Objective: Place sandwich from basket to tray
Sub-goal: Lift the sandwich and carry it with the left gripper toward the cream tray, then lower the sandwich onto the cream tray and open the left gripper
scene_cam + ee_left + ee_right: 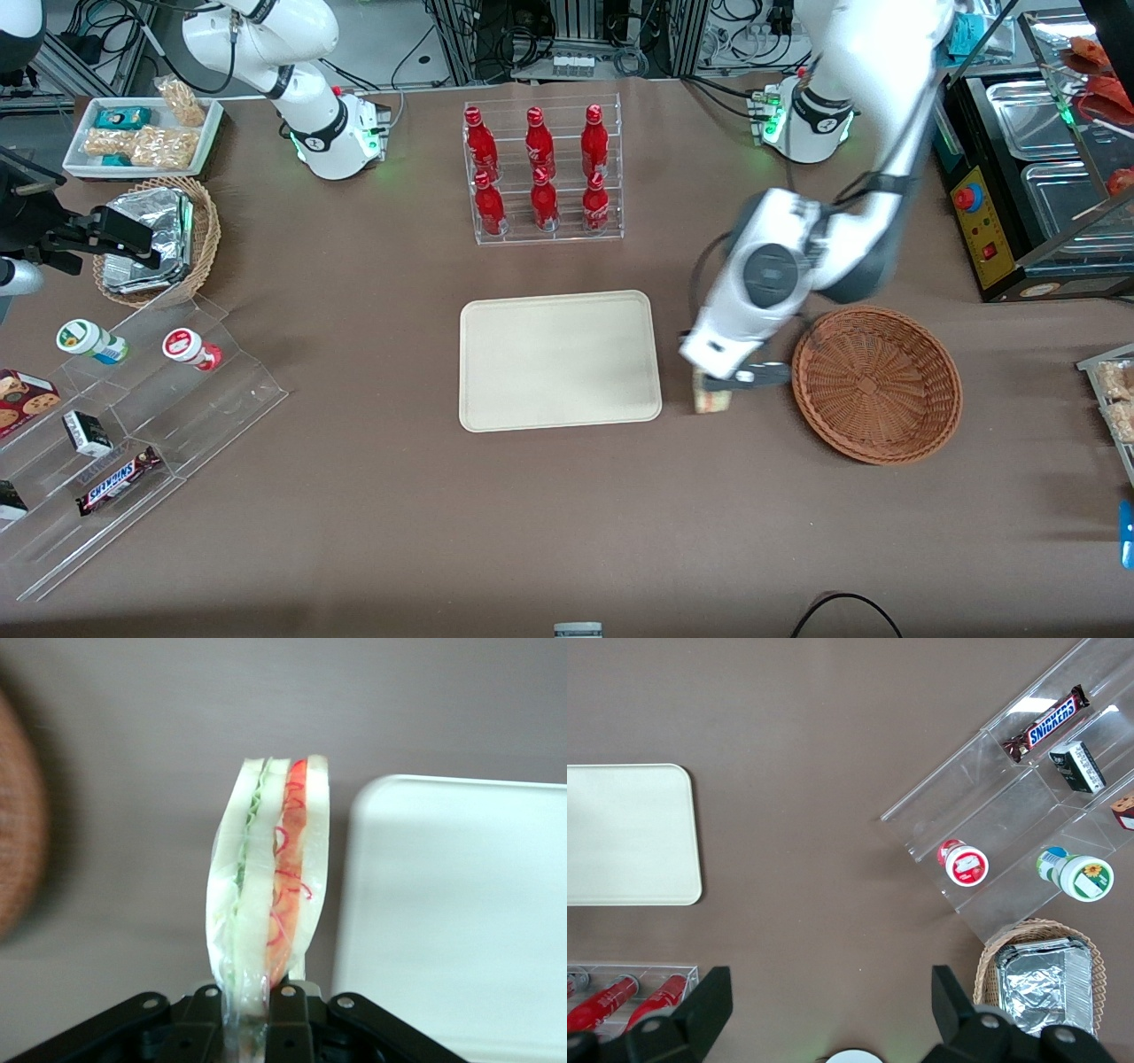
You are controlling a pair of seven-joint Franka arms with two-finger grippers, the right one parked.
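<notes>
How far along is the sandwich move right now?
Pickup looks done: the basket holds nothing. In hand: the claw is shut on the sandwich, carrying it above the bare table between the basket and the tray, close beside the tray's edge. Left: bring it over the tray, which has nothing on it, lower it and release.

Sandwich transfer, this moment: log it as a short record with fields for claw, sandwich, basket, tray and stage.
claw: left arm's claw shut on the sandwich, between basket and tray
sandwich: held on edge, clear of the basket, not yet over the tray
basket: nothing in it
tray: bare
stage: carrying toward the tray, placement not yet done
</notes>
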